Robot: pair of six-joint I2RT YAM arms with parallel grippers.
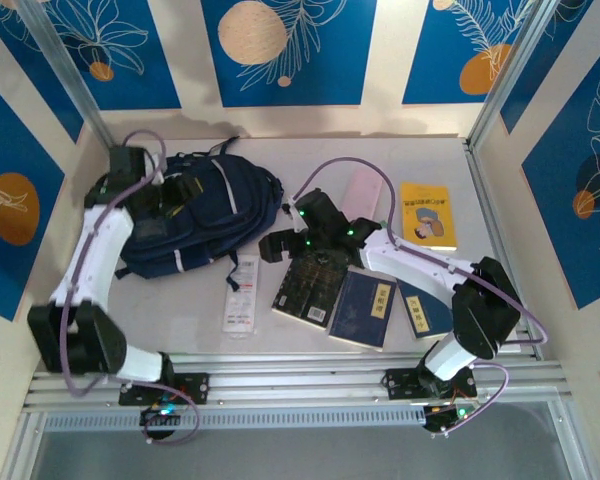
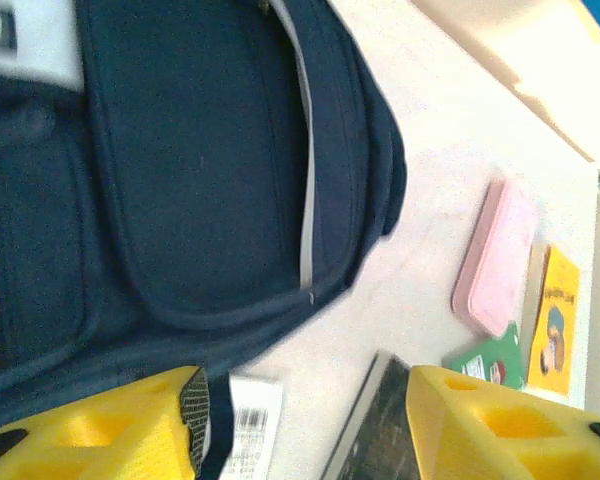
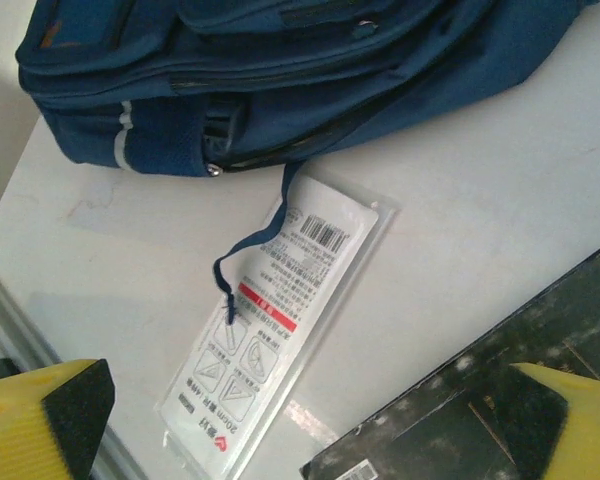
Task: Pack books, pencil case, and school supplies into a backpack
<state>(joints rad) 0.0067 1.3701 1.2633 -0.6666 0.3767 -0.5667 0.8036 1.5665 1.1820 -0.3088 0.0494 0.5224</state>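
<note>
At upper left, left hand [image 1: 178, 198] gapes over navy fabric backpack [image 1: 230, 205]; at centre, right hand [image 1: 278, 245] gapes over black gold-patterned book's [image 1: 315, 287] edge.

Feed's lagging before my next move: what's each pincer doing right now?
Left pincer: open, holding nothing.
Right pincer: open, holding nothing.

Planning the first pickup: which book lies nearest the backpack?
The black gold-patterned book, leftmost in the row; the navy books and yellow book lie further right.
</note>
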